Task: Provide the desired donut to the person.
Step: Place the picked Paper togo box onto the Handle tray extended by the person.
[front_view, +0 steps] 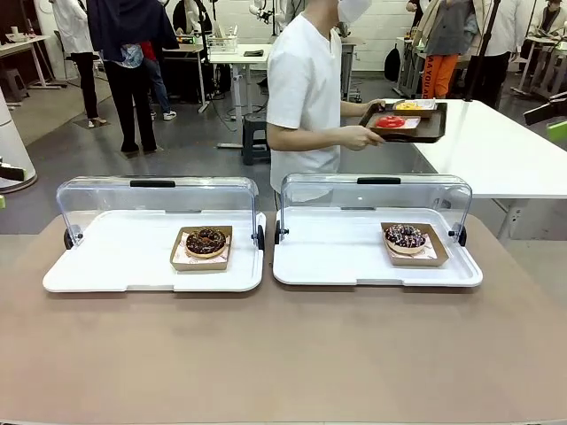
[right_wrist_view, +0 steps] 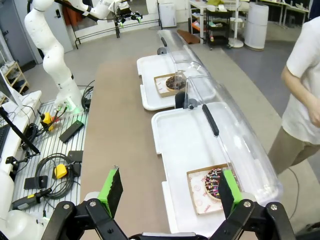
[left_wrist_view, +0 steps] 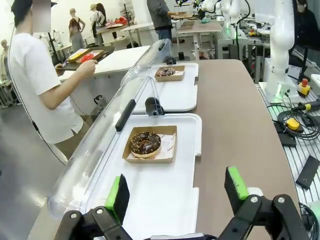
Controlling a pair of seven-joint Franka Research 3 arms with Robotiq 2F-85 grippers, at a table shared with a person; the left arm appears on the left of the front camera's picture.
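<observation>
Wide bare brown table (front_view: 283, 354) on the robot's side of both white trays, nothing lying between the near tray edges and the table's near edge. Narrow gap between the left tray (front_view: 115, 266) and the right tray (front_view: 337, 261), hinge knobs on either side of it. Clear lids (front_view: 158, 199) swung up and back on both trays, standing along the far edges, so each tray is open from the near side and from above.

In the left tray, toward its right end: a brown paper box holding a chocolate donut (front_view: 205, 241) with dark topping. In the right tray, near its right end: another paper box with a chocolate donut with sprinkles (front_view: 406, 236). Both donuts untouched in their boxes.

Left gripper (left_wrist_view: 177, 192) with jaws spread wide, holding nothing, hanging out beyond the left end of the left tray, the chocolate donut ahead of it. Right gripper (right_wrist_view: 167, 189) likewise spread and empty, out beyond the right end of the right tray, the sprinkled donut just by its right finger in that view.

Beyond the lids, the person (front_view: 306, 88) in a white shirt, turned sideways, holding a dark serving tray (front_view: 406, 124) with a red donut and a yellow one over a white table (front_view: 500, 150). Grey floor, more tables and people farther back.
</observation>
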